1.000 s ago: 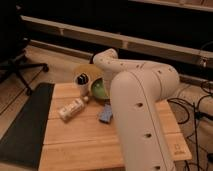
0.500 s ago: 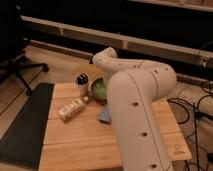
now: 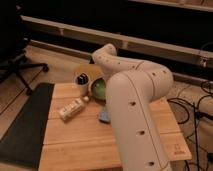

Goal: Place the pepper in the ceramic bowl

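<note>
While my arm (image 3: 131, 95) bends over the wooden table (image 3: 75, 135) and reaches away toward its far edge, the gripper at its end is nowhere in sight: the white links curl down behind themselves near the ceramic bowl (image 3: 99, 88), and the big forearm segment blocks whatever lies past it, so I can only place my pincer somewhere over or just beyond the bowl's far side, and whether it is wide, narrow or closed around something I cannot tell. The pepper does not show anywhere either: not on the bare wood, not on the part of the green bowl's inside that faces the camera. From that I judge two readings are possible, either I am carrying it at the hidden end of the arm or it already lies in the covered part of the bowl, and I cannot settle which. The bowl itself sits near the back of the table, just beside the small white cup (image 3: 81, 79); the white bottle (image 3: 70, 109) lies on its side nearer the front left, and the blue sponge (image 3: 104, 116) peeks out at the edge of my forearm. My guess is that the task is in its closing stretch, with the drop and the pull-back left to confirm.
</note>
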You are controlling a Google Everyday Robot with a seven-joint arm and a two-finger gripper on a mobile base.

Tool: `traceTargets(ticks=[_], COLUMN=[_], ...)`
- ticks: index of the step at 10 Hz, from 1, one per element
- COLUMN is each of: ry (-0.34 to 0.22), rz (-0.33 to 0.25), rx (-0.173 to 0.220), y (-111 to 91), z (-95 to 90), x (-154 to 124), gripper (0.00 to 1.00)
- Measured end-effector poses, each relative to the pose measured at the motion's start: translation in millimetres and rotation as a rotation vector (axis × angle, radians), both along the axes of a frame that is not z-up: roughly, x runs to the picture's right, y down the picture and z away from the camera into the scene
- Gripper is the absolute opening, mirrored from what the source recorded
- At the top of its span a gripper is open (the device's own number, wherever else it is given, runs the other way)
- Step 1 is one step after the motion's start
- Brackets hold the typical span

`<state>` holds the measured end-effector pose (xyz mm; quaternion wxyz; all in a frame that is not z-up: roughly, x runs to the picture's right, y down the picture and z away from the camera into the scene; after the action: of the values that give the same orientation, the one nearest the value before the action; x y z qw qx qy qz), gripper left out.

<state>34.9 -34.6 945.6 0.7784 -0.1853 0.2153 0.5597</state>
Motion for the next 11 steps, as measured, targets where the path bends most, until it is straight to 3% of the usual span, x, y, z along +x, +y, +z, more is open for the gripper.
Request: traceTargets(ticks=[2,9,11], ry=[-0.022,-0.021,-0.021], rz=[-0.001,-0.001,0.0], rx=[0.012,0.011,0.011], y=[-3.3,-2.3,-2.4], z=[1.8,2.7,2.6], x=[-5.6,-5.1,-4.7], gripper=[0.08,0.76,0.8])
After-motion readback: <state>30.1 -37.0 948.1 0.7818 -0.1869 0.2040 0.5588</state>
